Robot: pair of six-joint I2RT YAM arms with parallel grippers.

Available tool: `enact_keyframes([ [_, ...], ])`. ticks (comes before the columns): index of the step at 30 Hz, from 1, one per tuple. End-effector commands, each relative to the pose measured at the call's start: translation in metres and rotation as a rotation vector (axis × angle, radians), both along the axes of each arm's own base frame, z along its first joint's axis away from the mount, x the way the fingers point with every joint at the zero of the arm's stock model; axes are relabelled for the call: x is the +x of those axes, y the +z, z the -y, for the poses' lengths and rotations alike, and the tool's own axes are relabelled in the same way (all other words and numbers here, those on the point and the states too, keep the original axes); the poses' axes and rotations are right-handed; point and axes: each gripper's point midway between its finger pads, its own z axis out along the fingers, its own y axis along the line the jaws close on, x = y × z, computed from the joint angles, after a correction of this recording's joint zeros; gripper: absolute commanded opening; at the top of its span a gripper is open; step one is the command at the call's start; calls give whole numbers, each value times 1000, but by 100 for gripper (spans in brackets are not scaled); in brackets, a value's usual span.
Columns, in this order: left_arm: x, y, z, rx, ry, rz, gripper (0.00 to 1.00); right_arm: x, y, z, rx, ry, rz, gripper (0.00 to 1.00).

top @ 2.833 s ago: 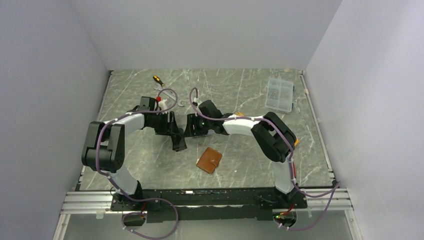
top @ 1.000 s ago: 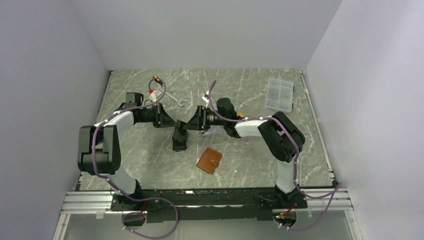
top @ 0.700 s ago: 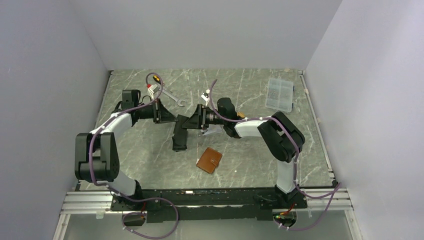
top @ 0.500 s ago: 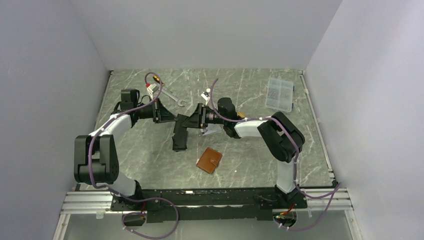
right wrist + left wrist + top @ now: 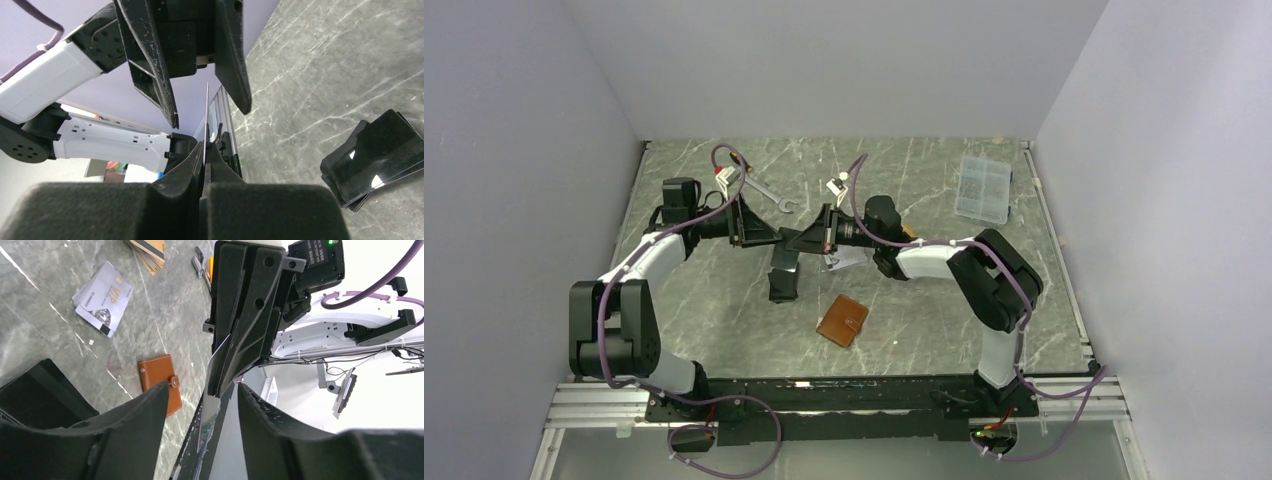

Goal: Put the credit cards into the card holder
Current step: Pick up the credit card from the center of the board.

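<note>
My two grippers meet in mid-air above the table. A thin black credit card (image 5: 212, 399) stands edge-on between them. My right gripper (image 5: 205, 146) is shut on that credit card (image 5: 206, 115). My left gripper (image 5: 202, 387) is open, its fingers (image 5: 150, 65) standing apart on either side of the card without touching it. In the top view the left gripper (image 5: 776, 237) faces the right gripper (image 5: 810, 240). The closed brown card holder (image 5: 843, 320) lies on the table in front of them. Silver cards (image 5: 102, 297) and gold cards (image 5: 147, 250) lie on the table.
A stack of black cards (image 5: 782, 283) lies just below the grippers, left of the card holder. A wrench (image 5: 769, 197) lies behind the left arm. A clear plastic box (image 5: 984, 188) sits at the back right.
The right gripper has shut on the black card and the left gripper has opened off it. Both wrists have risen well above the table.
</note>
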Motion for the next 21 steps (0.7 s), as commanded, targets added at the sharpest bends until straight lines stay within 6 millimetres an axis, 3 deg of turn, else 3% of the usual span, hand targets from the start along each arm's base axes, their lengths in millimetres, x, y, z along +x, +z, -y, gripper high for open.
enact_keyframes([
  [1, -15, 14, 4, -38, -50, 51, 60, -3, 37, 5, 56, -10, 106, 0],
  [7, -24, 18, 8, -68, -87, 68, 61, 2, 38, 1, 53, -9, 101, 0],
  [16, -30, 32, 9, -96, -118, 93, 46, 4, 13, -4, -49, -19, 96, 0],
  [21, -30, 33, 9, -101, -124, 93, 41, -1, 12, -11, -60, 6, 100, 0],
])
